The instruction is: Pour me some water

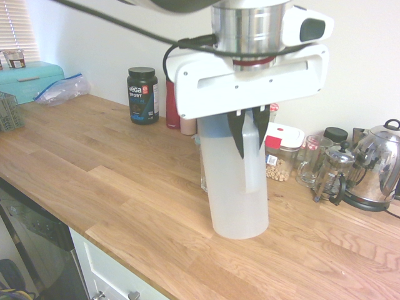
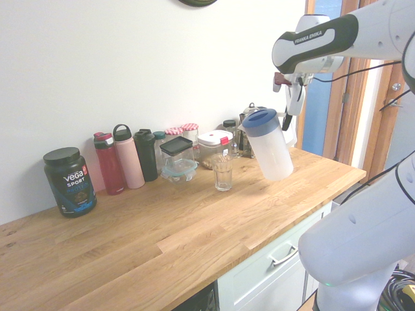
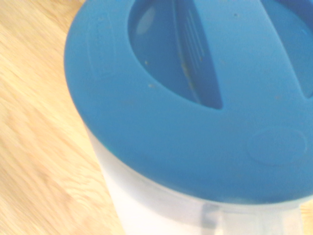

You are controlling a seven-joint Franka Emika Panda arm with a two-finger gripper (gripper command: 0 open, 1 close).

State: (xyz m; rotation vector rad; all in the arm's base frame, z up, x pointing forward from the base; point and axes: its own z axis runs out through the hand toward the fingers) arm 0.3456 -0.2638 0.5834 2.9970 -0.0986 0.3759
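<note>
Jug (image 2: 270, 148) hangs from my gripper (image 1: 249, 132), fingers clamped tight on its side handle, because that is the only part narrow enough for me to pinch. It is clear of the counter (image 2: 162, 240) and leaning, blue lid (image 3: 195, 98) tipped toward the empty glass (image 2: 222, 172), which stands near, between the jug and the row of bottles along the wall. I hold it by the handle side so the spout side faces that glass. The water sits inside the frosted wall and I cannot make out its level. My guess: more tilt and a little more travel toward the glass come before anything flows.
</note>
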